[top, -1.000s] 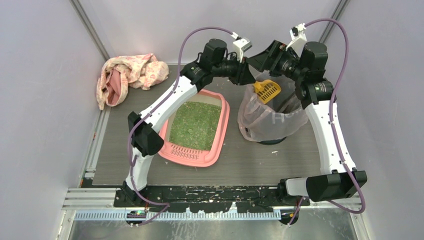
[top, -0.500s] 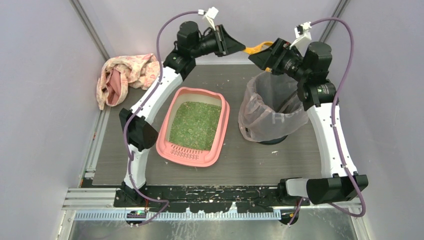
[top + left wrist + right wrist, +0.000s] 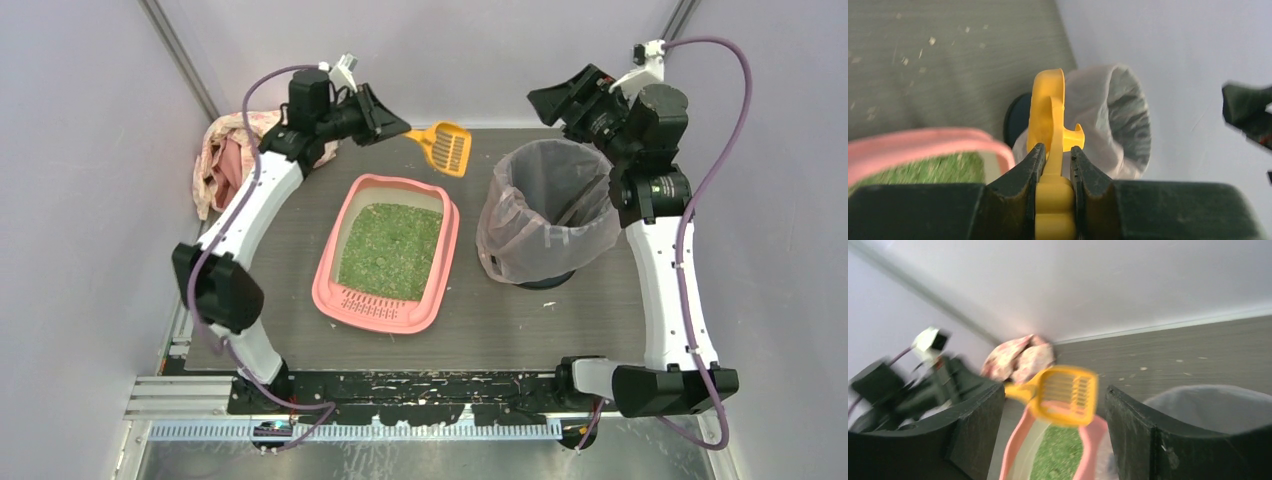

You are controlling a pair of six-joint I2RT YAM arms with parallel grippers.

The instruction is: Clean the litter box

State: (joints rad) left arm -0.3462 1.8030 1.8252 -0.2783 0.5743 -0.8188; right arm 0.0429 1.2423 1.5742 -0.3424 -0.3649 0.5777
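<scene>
On the table (image 3: 560, 320), litter box (image 3: 385, 308) of granules (image 3: 392, 248) beside bagged bin (image 3: 520, 245); left gripper (image 3: 403, 130) tight on scoop (image 3: 448, 148), right gripper (image 3: 540, 100) agape.

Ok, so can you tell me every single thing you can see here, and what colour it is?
litter box: one, pink, middle of the table
granules: a layer, green, inside the litter box
scoop: one, yellow, held up past the far end of the litter box
bin: one, dark with a see-through pinkish bag, right of the litter box
cloth: one, pink and cream, bunched in the far left corner
table: one, grey, with pale crumbs scattered on it
arms: two, white and black, bolted at the near edge
left gripper: one, black, shut on the scoop's handle
right gripper: one, black, open and empty, above the far side of the bin
</scene>
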